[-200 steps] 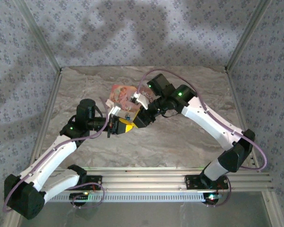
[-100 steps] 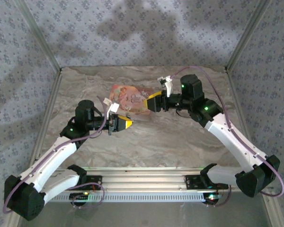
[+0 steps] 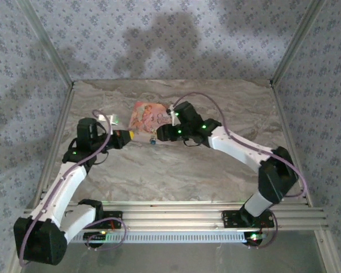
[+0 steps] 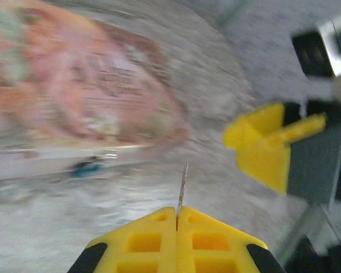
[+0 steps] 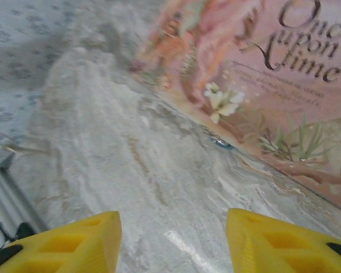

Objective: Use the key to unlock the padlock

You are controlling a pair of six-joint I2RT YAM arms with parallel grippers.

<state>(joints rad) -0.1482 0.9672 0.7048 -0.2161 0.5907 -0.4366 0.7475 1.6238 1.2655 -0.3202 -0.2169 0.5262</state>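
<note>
The padlock (image 3: 152,140) lies on the table (image 3: 176,176), in its far half and a little left of the middle. It sits right against the near edge of a pink box (image 3: 148,116); blur hides whether they touch. The left gripper (image 4: 177,211) has its yellow fingers pressed together on the key (image 4: 183,183), a thin metal blade that points towards the padlock but stays apart from it. The right gripper (image 5: 173,219) hangs well above the table with its fingers spread and nothing between them, near the padlock.
</note>
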